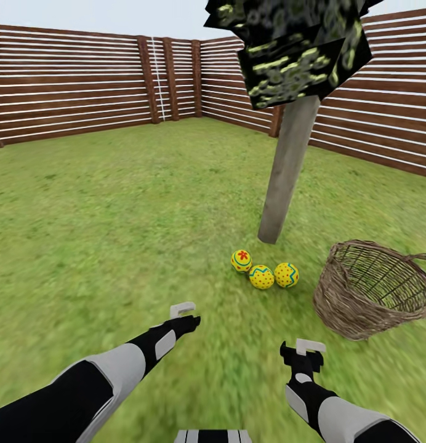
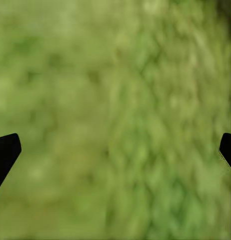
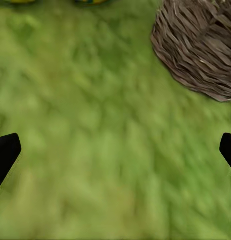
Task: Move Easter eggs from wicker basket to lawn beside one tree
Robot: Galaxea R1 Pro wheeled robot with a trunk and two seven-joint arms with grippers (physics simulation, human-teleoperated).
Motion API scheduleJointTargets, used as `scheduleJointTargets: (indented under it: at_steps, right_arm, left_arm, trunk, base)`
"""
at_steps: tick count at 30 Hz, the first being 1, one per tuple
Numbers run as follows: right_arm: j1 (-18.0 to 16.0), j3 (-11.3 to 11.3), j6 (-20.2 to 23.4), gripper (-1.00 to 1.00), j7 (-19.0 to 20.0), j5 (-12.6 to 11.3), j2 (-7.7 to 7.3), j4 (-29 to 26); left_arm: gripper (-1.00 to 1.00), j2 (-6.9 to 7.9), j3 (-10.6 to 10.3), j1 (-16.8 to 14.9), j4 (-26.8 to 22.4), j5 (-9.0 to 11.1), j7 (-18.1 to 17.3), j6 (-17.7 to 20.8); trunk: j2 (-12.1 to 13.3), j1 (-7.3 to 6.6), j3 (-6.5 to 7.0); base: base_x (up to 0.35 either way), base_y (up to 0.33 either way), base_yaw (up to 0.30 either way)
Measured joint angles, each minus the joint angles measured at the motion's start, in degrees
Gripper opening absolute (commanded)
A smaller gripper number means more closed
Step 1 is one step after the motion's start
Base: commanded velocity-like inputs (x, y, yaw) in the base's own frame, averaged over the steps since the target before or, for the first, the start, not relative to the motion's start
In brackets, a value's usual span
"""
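1. This is a fenced garden, rendered in simulation: mottled green lawn (image 1: 114, 203) spreads across the ground.
2. A brown horizontal-slat wooden fence (image 1: 71, 92) closes it in from 9 o'clock round to 3 o'clock (corner posts show at 12).
3. A tree (image 1: 290, 166) with a pale trunk and dark blocky leaves stands at 1 o'clock.
4. A wicker basket (image 1: 373, 289) stands upright on the grass at 2 o'clock.

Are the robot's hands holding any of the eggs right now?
No. Both the left end effector and the right end effector are open over the lawn. All three Easter eggs lie on the grass by the tree.
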Motion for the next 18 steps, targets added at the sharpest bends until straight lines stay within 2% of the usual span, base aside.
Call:
scheduleJointTargets:
  at_steps: [14, 18]
  right_arm:
    - [0.06, 0.00, 0.11, 1.00, 0.00, 0.00, 0.02, 0.00]
    - [0.06, 0.01, 0.10, 1.00, 0.00, 0.00, 0.08, 0.00]
  left_arm:
    - [1.00, 0.00, -0.04, 0.00, -0.04, 0.08, 0.07, 0.02]
    - [1.00, 0.00, -0.04, 0.00, -0.05, 0.08, 0.07, 0.02]
  trunk:
    - [0.19, -0.36, 3.10]
    - [0.24, -0.44, 3.99]
  base:
    - [-0.001, 0.000, 0.000]
    - [-0.145, 0.000, 0.000]
